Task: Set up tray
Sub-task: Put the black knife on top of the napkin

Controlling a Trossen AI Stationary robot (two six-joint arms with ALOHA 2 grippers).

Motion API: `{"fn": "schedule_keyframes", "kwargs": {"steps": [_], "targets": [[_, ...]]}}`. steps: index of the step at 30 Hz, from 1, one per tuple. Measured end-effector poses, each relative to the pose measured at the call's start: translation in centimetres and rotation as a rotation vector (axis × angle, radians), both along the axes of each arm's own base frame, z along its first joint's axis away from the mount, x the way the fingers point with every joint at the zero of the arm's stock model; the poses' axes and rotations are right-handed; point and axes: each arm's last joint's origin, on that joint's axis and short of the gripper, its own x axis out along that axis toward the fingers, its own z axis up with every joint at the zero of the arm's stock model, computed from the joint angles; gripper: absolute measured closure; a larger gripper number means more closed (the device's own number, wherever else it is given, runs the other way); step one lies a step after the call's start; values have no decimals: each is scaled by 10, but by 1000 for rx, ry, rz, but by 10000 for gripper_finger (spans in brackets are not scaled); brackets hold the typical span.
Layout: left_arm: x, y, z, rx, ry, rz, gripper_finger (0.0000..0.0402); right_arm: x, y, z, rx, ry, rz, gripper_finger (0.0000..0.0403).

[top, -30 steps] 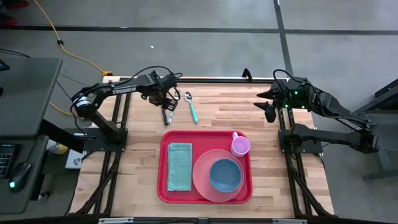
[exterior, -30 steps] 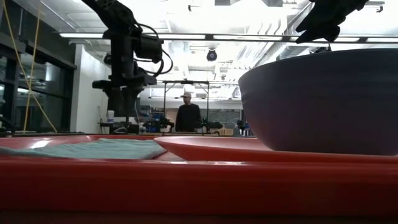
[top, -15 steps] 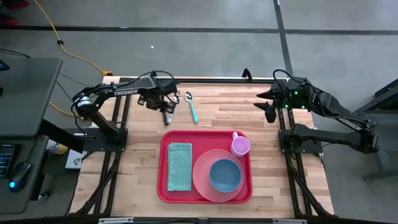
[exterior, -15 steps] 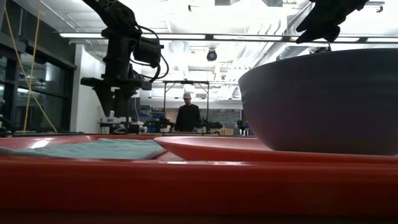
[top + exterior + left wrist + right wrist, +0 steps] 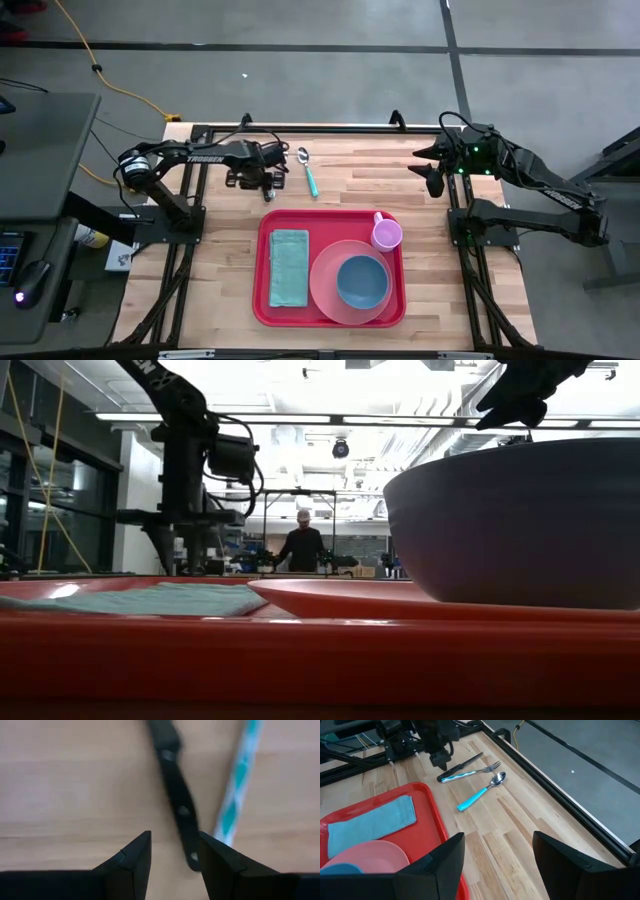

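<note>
Left claw (image 5: 172,851), fingers parted, now lower than a moment ago, just over the black knife (image 5: 176,795) beside the fork (image 5: 239,780). Right claw (image 5: 497,857) open, parked near the table's (image 5: 340,185) right edge. Red tray (image 5: 267,300) mid-table; person (image 5: 302,543) standing far off.

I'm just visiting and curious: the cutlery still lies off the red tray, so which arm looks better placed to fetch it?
Probably the left. Its gripper hangs open right over the knife and fork, beside the spoon. The right gripper waits at the table's far right edge, well away from them and the tray.
</note>
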Motion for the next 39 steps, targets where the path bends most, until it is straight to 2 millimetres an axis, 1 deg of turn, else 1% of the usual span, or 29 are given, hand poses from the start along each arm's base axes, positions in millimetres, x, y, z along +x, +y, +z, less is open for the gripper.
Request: {"fn": "schedule_keyframes", "kwargs": {"steps": [3, 8, 13, 21, 25, 31, 34, 39], "targets": [[2, 2, 0, 40, -12, 57, 217, 0, 0, 0, 0, 0, 0, 190], [8, 5, 1, 86, -74, 83, 218, 0, 0, 0, 0, 0, 0, 190], [6, 5, 1, 100, -55, 163, 218, 0, 0, 0, 1, 0, 0, 190], [5, 6, 1, 124, -43, 184, 218, 0, 0, 0, 0, 1, 1, 190], [5, 6, -6, 111, -8, 181, 218, 0, 0, 0, -3, 2, 3, 190], [14, 10, -18, 96, -31, 145, 218, 0, 0, -1, 1, 7, 2, 190], [15, 10, -23, 80, -15, 134, 218, -1, 0, -2, 9, 18, 1, 190], [17, 11, -28, 68, -1, 124, 218, -3, 1, -5, 30, 52, 0, 190]]}}
